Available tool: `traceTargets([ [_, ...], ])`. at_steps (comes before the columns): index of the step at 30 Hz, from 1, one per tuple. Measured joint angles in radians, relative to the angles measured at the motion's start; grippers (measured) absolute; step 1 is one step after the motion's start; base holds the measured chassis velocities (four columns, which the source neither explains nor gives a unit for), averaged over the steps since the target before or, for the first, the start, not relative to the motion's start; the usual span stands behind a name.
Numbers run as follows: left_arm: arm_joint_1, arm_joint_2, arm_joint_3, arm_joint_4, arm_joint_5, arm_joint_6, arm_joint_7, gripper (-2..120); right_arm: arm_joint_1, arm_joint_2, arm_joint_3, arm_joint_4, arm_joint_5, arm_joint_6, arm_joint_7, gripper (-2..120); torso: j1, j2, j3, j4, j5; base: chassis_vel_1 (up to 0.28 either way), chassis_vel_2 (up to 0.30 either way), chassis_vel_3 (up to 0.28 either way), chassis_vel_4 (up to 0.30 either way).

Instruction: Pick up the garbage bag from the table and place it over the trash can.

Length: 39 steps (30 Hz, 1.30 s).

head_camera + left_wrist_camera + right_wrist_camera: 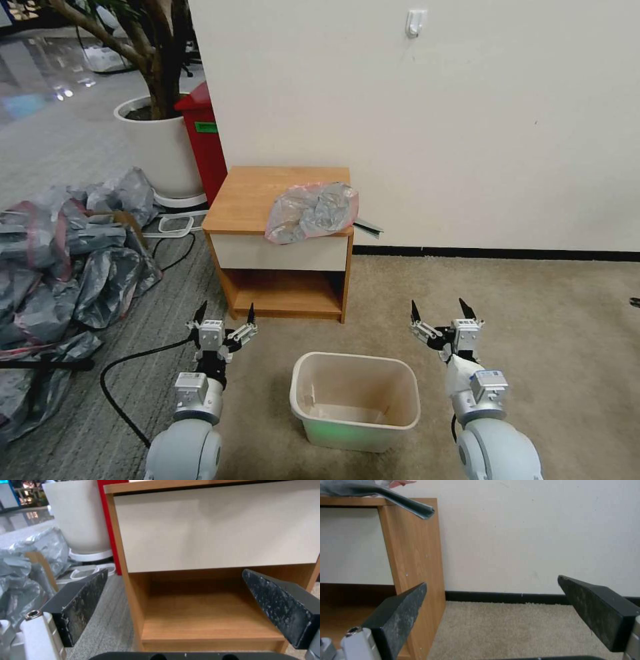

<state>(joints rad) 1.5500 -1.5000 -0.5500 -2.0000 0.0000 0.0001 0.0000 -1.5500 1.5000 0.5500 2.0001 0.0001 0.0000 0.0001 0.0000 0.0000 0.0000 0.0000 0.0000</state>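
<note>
The garbage bag (312,211), crumpled grey plastic with a pink rim, lies on the right front part of the wooden table (250,193) and hangs a little over its edge. A corner of the garbage bag (403,502) pokes past the table's side (416,555). The cream trash can (355,399) stands on the carpet in front of the table, its inside bare. My left gripper (225,312) is open, low before the table's left leg, facing the drawer front (213,532). My right gripper (439,309) is open too, right of the table, above the carpet.
A heap of grey-and-pink plastic bags (60,253) covers the floor at the left, with a black cable (127,363) running beside it. A white plant pot (160,150) and a red bin (203,143) stand behind the table's left. The wall (467,120) rises right behind the table.
</note>
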Motion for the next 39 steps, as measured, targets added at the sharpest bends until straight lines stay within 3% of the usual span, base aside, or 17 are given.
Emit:
traceTargets([
  [29, 0.002, 0.000, 0.000, -0.002, 0.000, 0.000, 0.000, 100, -0.001, 0.000, 0.000, 0.001, 0.001, -0.001, 0.000, 100, 0.000, 0.000, 0.000, 0.0000, 0.0000, 0.000, 0.000, 0.000, 0.000],
  [35, 0.059, 0.015, -0.019, -0.083, -0.036, 0.031, -0.005, 100, -0.039, -0.007, 0.014, 0.089, 0.054, -0.038, 0.015, 100, 0.000, 0.000, 0.000, 0.0000, 0.0000, 0.000, 0.000, 0.000, 0.000],
  [39, 0.133, 0.032, -0.039, -0.183, -0.076, 0.067, -0.014, 100, -0.087, -0.016, 0.030, 0.204, 0.116, -0.083, 0.035, 100, 0.000, 0.000, 0.000, 0.0002, 0.0000, 0.000, 0.000, 0.000, 0.000],
])
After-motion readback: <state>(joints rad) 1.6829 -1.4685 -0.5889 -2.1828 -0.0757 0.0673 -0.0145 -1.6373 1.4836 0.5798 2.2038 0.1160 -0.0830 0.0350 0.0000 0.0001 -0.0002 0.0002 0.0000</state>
